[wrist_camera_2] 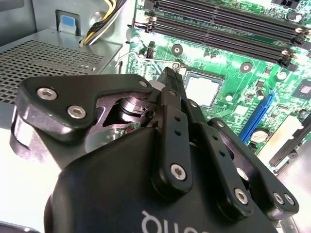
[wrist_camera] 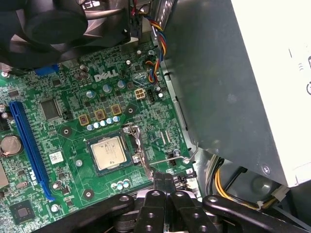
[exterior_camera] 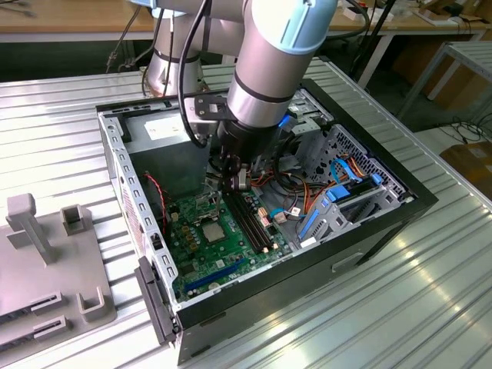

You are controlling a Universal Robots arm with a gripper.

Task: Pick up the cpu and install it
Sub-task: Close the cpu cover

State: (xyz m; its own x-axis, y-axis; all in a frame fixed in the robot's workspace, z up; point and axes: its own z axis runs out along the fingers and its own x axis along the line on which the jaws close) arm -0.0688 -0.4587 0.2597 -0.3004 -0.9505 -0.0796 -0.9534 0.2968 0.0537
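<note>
Drawn narrow at the claw, fingers pressed together in both wrist views, with nothing seen between them. Poised tip-down inside the open computer case, low over the green motherboard, just beside the thin wire lever at the socket's edge; whether touching that lever, cannot tell. Close by the tips, lying flat in the square socket on the board: the cpu, silver-grey top facing up, apart from the claw and not gripped. Seen again in the second wrist view past the fingertips of the claw as a pale square, the cpu, and in the exterior view as a small light square, the cpu, just below the claw. Beyond the socket on one side, the long blue slot; on another, the black memory slots in parallel rows. Rising at the board's edge, the grey power-supply box, with yellow cables bundled beneath its corner. Under the whole case, the ribbed metal counter, and on it at the exterior view's left, well apart from the case, a grey fixture with upright posts.
</note>
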